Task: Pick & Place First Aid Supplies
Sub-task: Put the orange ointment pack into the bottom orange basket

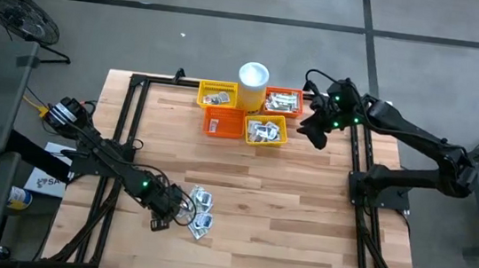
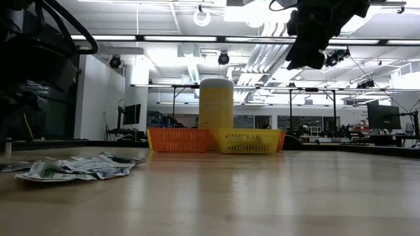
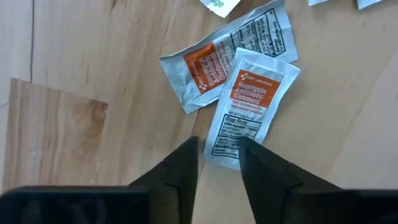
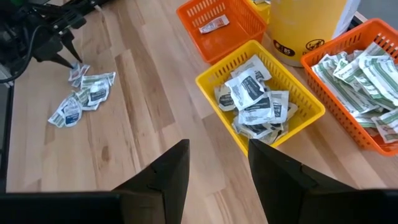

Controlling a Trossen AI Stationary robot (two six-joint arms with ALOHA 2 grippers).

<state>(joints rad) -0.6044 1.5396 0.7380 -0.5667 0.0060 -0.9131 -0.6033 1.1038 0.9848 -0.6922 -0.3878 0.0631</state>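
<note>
Nearest you, your left gripper (image 3: 217, 155) is down low over the loose pile of sachets (image 1: 199, 208) close to the table's (image 1: 301, 230) front edge, left of centre. Its fingers are parted and sit either side of the near end of a white Neomycin ointment sachet (image 3: 249, 106); can't tell yet if they're actually pinching it, so I'd call it lined up but not gripped. That sachet lies flat, long axis running roughly straight away from the fingers with a slight tilt, printed side up. A second orange-labelled sachet (image 3: 217, 59) is tucked partly under it at an angle, so watch you don't drag both.

Progress-wise, you look well along. The pile is down to a small scatter, maybe a handful or so. Further back, by the rear edge, the yellow basket (image 4: 261, 93) is loaded with white packets, the red-orange basket (image 4: 357, 74) beside it is packed with pale green ones, and the other orange basket (image 4: 221, 25) has just one piece in it.

Your right gripper (image 4: 217, 168) hangs above the table just right of those baskets, fingers apart, holding nothing.
</note>
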